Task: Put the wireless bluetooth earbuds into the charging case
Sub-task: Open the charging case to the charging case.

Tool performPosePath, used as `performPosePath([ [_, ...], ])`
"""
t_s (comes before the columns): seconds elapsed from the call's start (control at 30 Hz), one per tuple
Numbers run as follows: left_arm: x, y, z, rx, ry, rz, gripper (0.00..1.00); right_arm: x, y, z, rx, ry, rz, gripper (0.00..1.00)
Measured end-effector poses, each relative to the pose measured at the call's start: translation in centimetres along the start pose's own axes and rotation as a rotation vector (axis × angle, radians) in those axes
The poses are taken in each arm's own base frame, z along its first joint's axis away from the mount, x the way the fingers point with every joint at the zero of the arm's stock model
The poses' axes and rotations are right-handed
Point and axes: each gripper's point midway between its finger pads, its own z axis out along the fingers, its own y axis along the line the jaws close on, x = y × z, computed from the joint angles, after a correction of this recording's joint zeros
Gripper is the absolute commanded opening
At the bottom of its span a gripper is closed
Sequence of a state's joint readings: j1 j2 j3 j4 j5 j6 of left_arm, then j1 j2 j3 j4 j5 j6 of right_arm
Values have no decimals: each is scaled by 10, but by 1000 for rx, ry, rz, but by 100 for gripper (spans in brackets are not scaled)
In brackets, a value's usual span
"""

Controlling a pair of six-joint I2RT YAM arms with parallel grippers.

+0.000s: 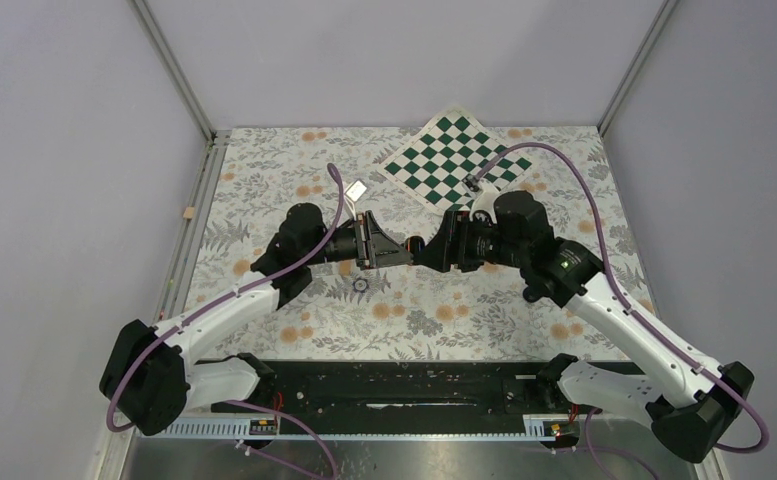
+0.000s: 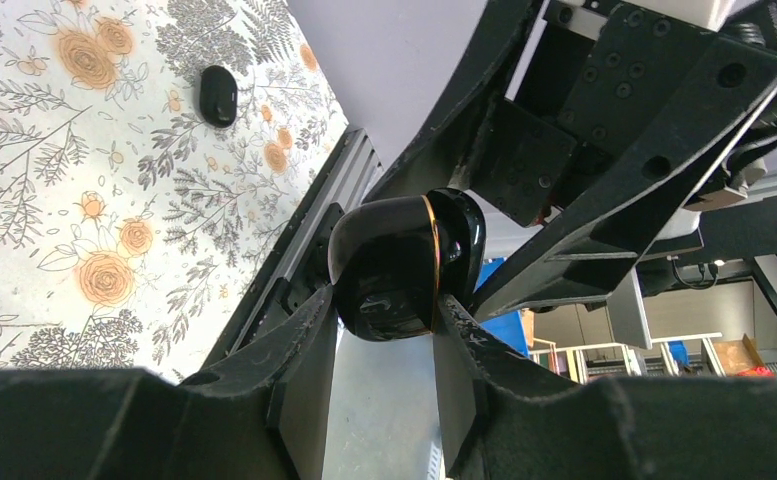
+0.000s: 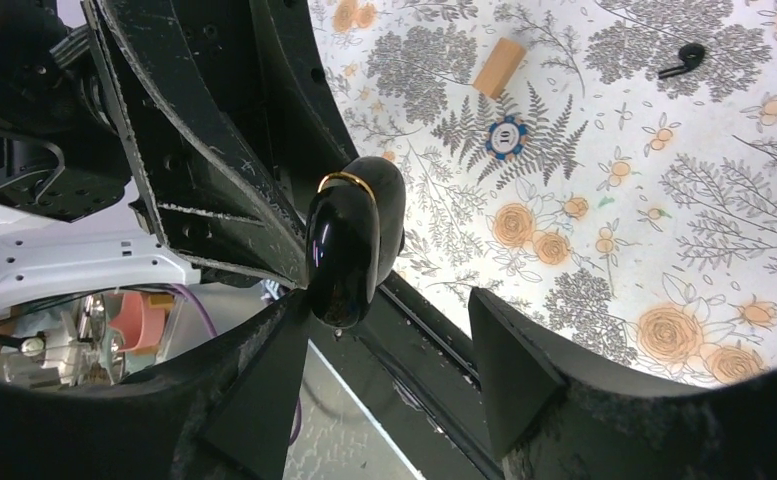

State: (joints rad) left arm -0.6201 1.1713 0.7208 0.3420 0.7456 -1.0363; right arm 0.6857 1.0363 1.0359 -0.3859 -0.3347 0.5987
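Glossy black charging case (image 2: pixel 404 265) clamped in left end effector (image 2: pixel 386 315), right end effector (image 3: pixel 389 310) spread wide just beside it

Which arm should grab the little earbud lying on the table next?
Right, probably. The left end effector is shut on the charging case, so it's busy. The right end effector is open and grips nothing, so it is free to fetch the earbud.

the 2 arms reach inward, claws meeting tip to tip above the bench; left claw (image 2: pixel 384 315) pinches the charging case (image 2: pixel 399 260), right claw (image 3: pixel 394 325) spread wide around it.
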Motion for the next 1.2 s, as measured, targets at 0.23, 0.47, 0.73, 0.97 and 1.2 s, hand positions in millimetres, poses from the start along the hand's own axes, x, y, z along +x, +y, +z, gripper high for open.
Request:
performPosePath([
  [0.23, -1, 4, 0, -16, -5, 2, 0, -6, -13, -16, 94, -69, -23, 66],
  [0.47, -3, -1, -1, -7, -10, 14, 0, -10, -12, -25, 93, -111, -27, 70],
  [0.73, -3, -6, -3, 6, -10, 23, 0, -17, 0, -18, -129, -174, 104, 70],
  [0.97, -6, -21, -4, 68, -11, 21, 0, -23, 2, -18, -293, -207, 227, 73],
  [1.2, -7, -33, -5, 114, -6, 28, 0, -34, 18, -23, -495, -242, 302, 71],
])
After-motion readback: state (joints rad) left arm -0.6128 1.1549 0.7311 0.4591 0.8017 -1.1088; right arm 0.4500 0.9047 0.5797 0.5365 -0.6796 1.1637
